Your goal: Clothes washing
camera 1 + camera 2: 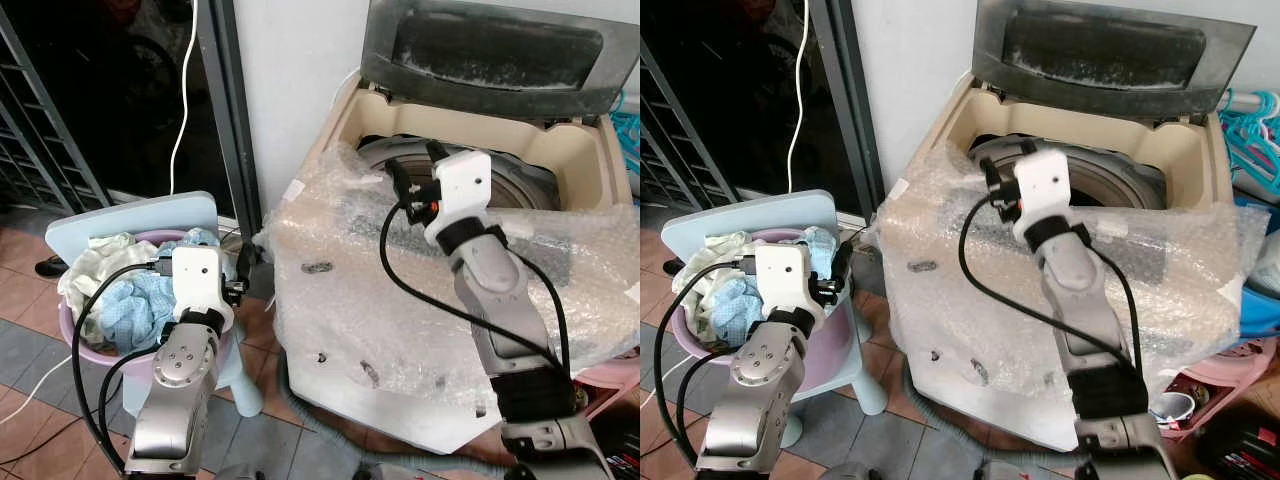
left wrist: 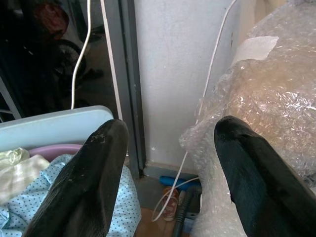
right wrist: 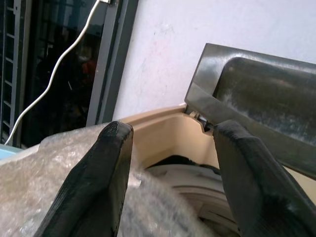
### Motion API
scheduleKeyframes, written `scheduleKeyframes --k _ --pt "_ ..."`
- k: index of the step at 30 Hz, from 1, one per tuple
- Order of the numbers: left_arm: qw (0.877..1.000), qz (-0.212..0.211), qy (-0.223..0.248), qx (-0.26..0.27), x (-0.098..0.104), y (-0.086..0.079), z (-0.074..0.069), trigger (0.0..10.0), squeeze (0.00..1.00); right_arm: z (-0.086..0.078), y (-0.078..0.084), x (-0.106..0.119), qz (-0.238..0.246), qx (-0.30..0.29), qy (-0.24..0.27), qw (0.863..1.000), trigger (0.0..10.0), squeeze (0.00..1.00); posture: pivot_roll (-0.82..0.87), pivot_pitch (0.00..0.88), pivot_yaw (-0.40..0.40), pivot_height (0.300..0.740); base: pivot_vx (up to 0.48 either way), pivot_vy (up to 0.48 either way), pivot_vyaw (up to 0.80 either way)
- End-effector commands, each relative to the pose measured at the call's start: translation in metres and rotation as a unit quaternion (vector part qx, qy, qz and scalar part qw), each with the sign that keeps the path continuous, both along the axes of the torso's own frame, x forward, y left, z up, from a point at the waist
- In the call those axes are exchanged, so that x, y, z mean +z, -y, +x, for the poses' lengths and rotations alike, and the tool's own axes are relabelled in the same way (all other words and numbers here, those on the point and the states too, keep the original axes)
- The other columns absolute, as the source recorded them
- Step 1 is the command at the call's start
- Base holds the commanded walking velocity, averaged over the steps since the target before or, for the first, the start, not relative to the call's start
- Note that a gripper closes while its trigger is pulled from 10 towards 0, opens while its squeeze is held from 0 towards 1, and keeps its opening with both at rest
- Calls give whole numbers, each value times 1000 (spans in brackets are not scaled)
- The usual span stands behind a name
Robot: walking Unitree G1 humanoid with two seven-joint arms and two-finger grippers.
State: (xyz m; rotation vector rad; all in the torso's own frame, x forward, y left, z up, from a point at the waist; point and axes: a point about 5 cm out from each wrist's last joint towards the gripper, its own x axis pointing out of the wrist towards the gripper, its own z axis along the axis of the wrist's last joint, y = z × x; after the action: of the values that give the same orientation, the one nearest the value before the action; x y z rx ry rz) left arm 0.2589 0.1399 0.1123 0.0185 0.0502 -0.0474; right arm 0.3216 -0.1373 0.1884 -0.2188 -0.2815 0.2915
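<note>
1 washer (image 1: 400, 330), 1 laundry basin (image 1: 92, 350), both grippers (image 3: 168, 173) (image 2: 168, 177) empty.

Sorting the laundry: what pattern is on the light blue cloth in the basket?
Small dark dots on the light blue cloth, clearest in the left wrist view.

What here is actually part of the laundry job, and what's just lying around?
Part of the job:
washing machine, lid up
purple basin of clothes
left gripper, open, beside the basin
right gripper, open, at the drum's rim

Just lying about:
white cable by the doorway
hangers
cup on the floor
bubble wrap over the machine
</note>
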Motion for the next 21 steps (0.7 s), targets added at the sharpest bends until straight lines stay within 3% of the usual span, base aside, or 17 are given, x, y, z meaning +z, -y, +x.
scheduleKeyframes --k 1,16,20,21 --pt "1000 8 -5 3 -1 -2 1 10000 0 -3 -3 8 -1 4 18 1000 10000 1000 -19 0 5 740 0 0 0" --pt "1000 13 -9 3 -1 -3 0 10000 0 -11 -5 1 -7 -5 11 1000 10000 1000 -18 0 9 740 -261 0 0" --pt "1000 14 -6 10 0 -4 -1 10000 0 -12 -5 -1 -8 -7 6 1000 10000 1000 -19 0 12 740 0 0 0" --pt "1000 13 -6 14 -1 -5 0 10000 0 -13 -6 -2 -8 -7 5 1000 10000 882 -19 0 13 740 0 0 0"
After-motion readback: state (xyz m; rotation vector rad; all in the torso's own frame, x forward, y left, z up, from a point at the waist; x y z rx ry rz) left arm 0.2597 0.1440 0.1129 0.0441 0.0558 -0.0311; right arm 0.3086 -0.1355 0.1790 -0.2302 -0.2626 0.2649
